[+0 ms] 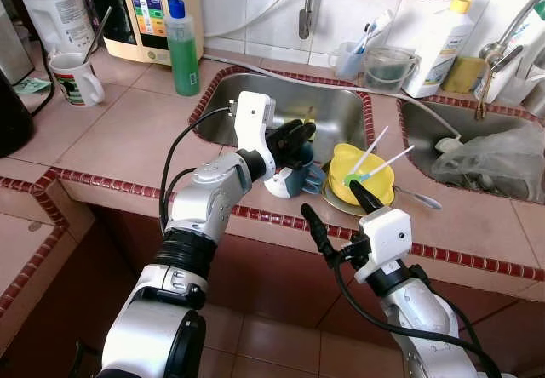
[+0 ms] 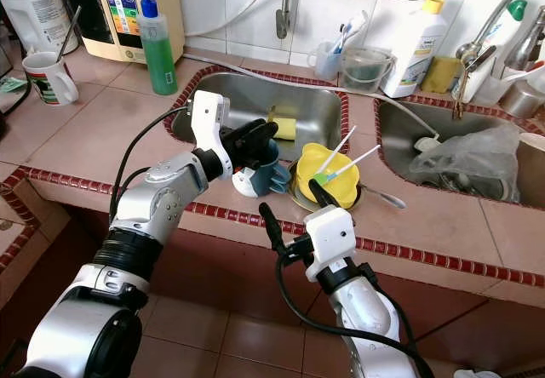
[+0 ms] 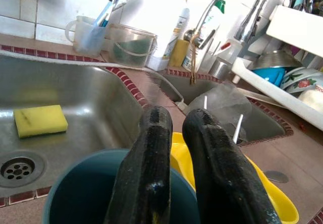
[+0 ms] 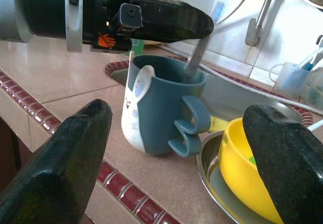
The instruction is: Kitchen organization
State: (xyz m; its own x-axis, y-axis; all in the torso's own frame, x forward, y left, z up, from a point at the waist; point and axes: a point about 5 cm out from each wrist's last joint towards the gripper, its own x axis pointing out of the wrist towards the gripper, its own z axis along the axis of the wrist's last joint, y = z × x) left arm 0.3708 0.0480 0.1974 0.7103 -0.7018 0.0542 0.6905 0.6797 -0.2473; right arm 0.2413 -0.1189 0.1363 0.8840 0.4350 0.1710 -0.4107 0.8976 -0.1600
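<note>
The blue mug (image 4: 159, 110) stands upright at the worktop's (image 1: 128, 123) front edge beside the sink (image 1: 332, 105), the left gripper (image 3: 176, 148) hovering just above its rim, while the right gripper (image 4: 176, 148), spread wide, faces it.

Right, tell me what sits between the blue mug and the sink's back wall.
A yellow sponge on the sink floor, behind the blue mug, in the left wrist view.

head: down at counter | wrists: close, share blue mug (image 4: 156, 110)
</note>
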